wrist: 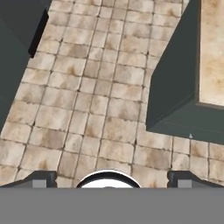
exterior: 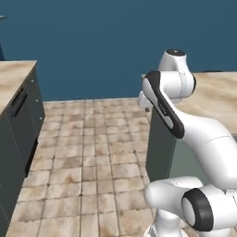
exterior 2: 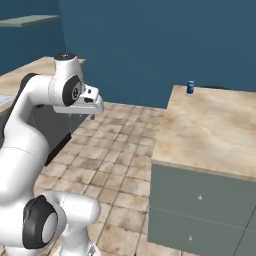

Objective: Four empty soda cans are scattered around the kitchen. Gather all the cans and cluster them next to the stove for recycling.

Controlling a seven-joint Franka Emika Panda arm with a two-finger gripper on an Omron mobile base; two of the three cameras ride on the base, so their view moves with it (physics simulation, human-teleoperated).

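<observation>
One blue soda can stands upright at the far left corner of the island counter. My gripper hangs high over the tiled floor, pointing down, well short of the can and to its left. Its two fingertips stand wide apart with nothing between them, so it is open. In the right base view the hand sits at the end of the folded arm, above the aisle. The stove is out of view.
A tiled aisle runs between the island's dark cabinet side on the right and a second counter with dark cabinets on the left. A blue wall closes the far end. A shelf hangs at the upper left.
</observation>
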